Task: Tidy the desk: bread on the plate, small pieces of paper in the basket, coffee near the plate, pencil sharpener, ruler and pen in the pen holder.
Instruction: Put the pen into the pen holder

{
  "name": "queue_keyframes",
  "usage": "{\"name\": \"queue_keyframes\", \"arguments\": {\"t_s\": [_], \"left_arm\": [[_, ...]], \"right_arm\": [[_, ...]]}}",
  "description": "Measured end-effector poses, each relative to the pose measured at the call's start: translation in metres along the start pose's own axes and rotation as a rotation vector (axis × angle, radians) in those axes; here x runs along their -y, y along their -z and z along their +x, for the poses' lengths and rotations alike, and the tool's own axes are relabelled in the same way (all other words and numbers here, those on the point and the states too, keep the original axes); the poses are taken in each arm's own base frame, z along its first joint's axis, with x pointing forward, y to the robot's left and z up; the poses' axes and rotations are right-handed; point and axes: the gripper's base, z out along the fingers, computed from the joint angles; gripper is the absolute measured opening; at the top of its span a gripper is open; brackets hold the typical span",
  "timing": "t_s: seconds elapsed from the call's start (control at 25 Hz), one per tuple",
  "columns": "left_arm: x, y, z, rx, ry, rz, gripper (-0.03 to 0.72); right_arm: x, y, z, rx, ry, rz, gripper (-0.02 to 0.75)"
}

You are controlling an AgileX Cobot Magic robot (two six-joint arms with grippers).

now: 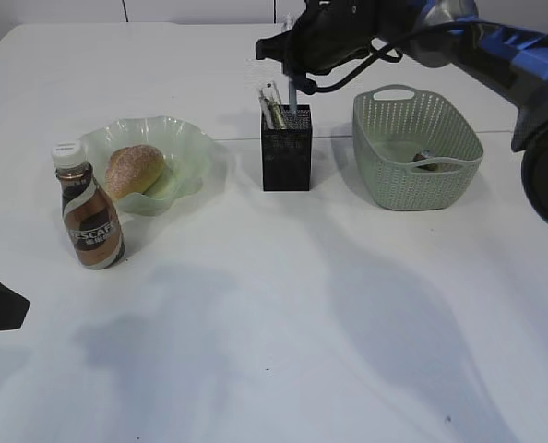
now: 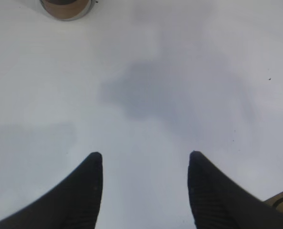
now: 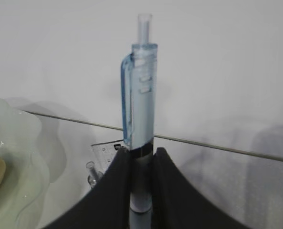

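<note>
Right gripper (image 3: pixel 141 164) clamped a pale blue translucent plastic pen (image 3: pixel 140 95), long axis upright, clicker end up, above the black square metal-mesh pen holder (image 1: pixel 287 148).

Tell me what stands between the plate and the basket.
The pen holder stands between the plate and the basket, with bare desk on either side of it, as the exterior view shows.

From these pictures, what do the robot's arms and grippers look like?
The right arm has blue and black segments with a black cable looped beside its wrist. Both grippers have matte black fingers that curve and taper to rounded tips; the left gripper shows fine ribbing on its fingers. The right gripper looks alike. No markings visible.
</note>
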Motion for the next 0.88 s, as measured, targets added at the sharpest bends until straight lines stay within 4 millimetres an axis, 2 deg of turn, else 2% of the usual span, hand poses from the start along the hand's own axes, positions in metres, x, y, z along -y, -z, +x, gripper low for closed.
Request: {"name": "queue_keyframes", "arguments": {"t_s": [0.32, 0.88], "left_arm": [[0.0, 0.0, 0.0, 0.002, 0.0, 0.0, 0.401], [0.0, 0.0, 0.0, 0.005, 0.0, 0.0, 0.401]], "right_arm": [[0.001, -0.02, 0.02, -0.049, -0.003, -0.009, 0.103], [0.003, -0.02, 0.022, -0.079, -0.007, -0.004, 0.102]]}}
